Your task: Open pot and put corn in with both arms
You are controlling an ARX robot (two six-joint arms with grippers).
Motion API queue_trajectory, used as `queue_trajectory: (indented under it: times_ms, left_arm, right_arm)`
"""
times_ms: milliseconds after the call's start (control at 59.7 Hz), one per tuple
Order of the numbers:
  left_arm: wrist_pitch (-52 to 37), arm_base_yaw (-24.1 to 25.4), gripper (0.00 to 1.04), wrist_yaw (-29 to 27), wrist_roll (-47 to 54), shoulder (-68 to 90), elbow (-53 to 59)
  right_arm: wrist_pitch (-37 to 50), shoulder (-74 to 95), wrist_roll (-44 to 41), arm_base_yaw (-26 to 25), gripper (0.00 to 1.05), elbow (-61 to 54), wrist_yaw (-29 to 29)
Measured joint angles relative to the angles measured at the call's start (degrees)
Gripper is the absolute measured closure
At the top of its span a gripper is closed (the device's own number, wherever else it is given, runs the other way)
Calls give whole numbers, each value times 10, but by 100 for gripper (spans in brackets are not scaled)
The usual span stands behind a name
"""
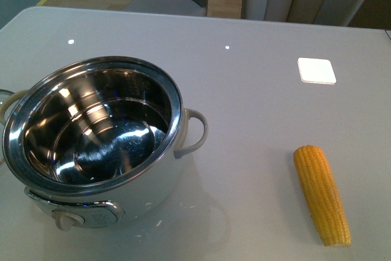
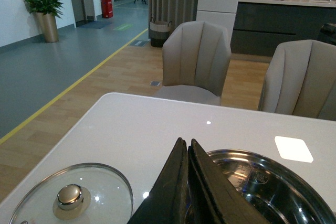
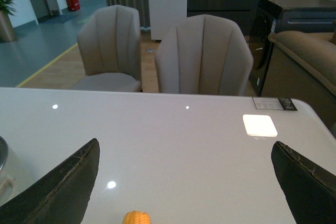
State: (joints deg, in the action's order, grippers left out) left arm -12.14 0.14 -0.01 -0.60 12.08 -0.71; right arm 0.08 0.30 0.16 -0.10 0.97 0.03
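1. Fingers (image 2: pixel 170 187) of the left gripper (image 2: pixel 187 141) are pressing flat together, gripping nothing, high up, short of the pot (image 2: pixel 247 153).
2. Its glass lid (image 2: pixel 100 182) is lying knob-up on the table (image 1: pixel 244 90), just beside the pot.
3. The pot is sitting open and empty on the table's left.
4. The corn (image 1: pixel 322 194) is lying well right of the pot.
5. The right gripper (image 3: pixel 185 145) is spreading its fingers wide, holding nothing, high above the table.

Beige chairs (image 3: pixel 203 56) face the glossy white table (image 3: pixel 173 140); wood floor (image 2: pixel 121 72) meets grey floor (image 2: pixel 47 66) at a yellow line (image 2: pixel 68 90).
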Motion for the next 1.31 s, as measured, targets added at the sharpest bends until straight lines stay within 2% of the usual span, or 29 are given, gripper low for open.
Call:
queue_trajectory:
  times_ms: [151,235,519,821,888,1022,1190,1206,1257,1307]
  left_arm:
    - [29,0,102,0,0,-28,0]
    - [115,0,102,0,0,-101,0]
    - [121,0,100,0,0,-117,0]
    - [121,0,45,0,0,-117,0]
    - [121,0,29,0,0,-117,0]
    - [121,0,6,0,0,-117,0]
    - [121,0,7,0,1,-117,0]
    - [121,0,7,0,1,-117,0]
    - [121,0,7,0,1,-117,0]
    - [121,0,7,0,1,-118,0]
  right_arm:
    - [0,0,0,0,9,0,0]
    - [0,0,0,0,9,0,0]
    - [0,0,0,0,9,0,0]
    - [0,0,0,0,9,0,0]
    - [0,0,0,0,9,0,0]
    - [0,0,0,0,9,0,0]
    - [0,0,0,0,9,0,1]
    - [-4,3,2,2,9,1,10]
    - [-116,62,31,43,9,45,134]
    - [-216,147,49,69,9,84,229]
